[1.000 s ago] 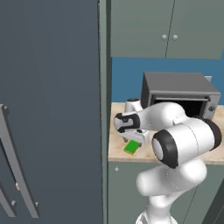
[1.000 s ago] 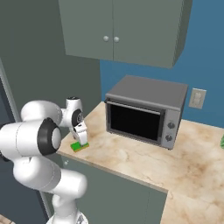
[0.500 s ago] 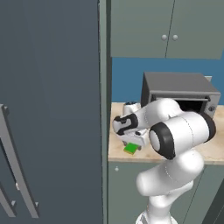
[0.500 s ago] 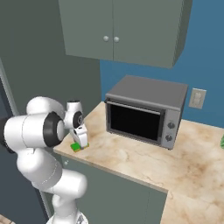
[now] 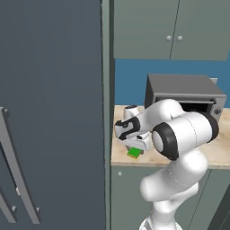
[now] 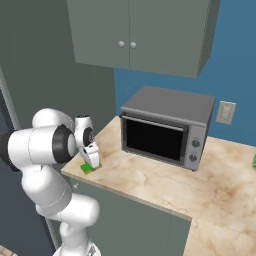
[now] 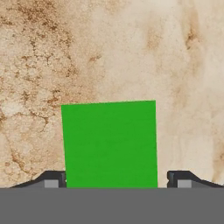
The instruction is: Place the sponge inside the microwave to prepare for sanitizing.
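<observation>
Marbled counter (image 6: 165, 180) carrying green sponge (image 7: 109, 144) near its front edge, left of closed microwave (image 6: 167, 132), straddled by lowered claw (image 7: 113, 181), fingers apart, not touching.

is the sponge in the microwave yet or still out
Out: the sponge lies flat on the counter, under the gripper.

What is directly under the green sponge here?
The sponge lies flat on the beige marbled countertop, near its front edge. The counter beneath it is covered; the gripper stands over it, hiding part of it.
</observation>
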{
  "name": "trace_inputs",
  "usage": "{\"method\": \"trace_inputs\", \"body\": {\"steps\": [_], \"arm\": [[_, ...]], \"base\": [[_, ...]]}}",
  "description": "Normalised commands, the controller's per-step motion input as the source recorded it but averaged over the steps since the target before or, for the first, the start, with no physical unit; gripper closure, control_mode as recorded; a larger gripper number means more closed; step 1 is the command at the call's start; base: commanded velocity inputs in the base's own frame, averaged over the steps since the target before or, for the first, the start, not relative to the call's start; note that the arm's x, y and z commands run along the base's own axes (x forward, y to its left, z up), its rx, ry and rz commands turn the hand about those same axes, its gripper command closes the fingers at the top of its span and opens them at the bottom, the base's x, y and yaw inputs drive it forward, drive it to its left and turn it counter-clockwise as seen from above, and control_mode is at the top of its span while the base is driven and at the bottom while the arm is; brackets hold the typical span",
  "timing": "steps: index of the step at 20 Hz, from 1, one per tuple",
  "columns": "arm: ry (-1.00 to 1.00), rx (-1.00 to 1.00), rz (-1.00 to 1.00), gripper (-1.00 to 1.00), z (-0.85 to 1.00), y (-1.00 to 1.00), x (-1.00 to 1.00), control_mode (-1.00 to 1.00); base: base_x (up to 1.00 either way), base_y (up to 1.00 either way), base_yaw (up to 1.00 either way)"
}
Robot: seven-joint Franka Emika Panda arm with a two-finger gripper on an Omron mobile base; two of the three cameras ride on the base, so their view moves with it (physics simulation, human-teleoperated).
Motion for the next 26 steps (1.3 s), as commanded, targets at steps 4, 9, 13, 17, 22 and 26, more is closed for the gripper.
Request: {"method": "trace_inputs", "body": {"steps": [4, 9, 13, 17, 22, 26], "arm": [[0.00, 0.00, 0.00, -1.00, -0.35, 0.00, 0.00, -1.00], [0.00, -0.04, 0.00, -1.00, -0.48, 0.00, 0.00, -1.00], [0.01, -0.07, 0.00, -1.00, -0.64, 0.00, 0.00, -1.00], [0.03, -0.07, 0.00, -1.00, -0.85, -0.24, -0.02, -1.00], [0.02, 0.01, -0.02, -1.00, -0.40, -0.49, -0.01, -1.00], [0.00, 0.07, 0.00, -1.00, -0.01, -0.29, 0.00, -1.00]], "base": [[0.00, 0.00, 0.00], [0.00, 0.00, 0.00], [0.00, 0.00, 0.00], [0.00, 0.00, 0.00], [0.00, 0.00, 0.00], [0.00, 0.00, 0.00]]}}
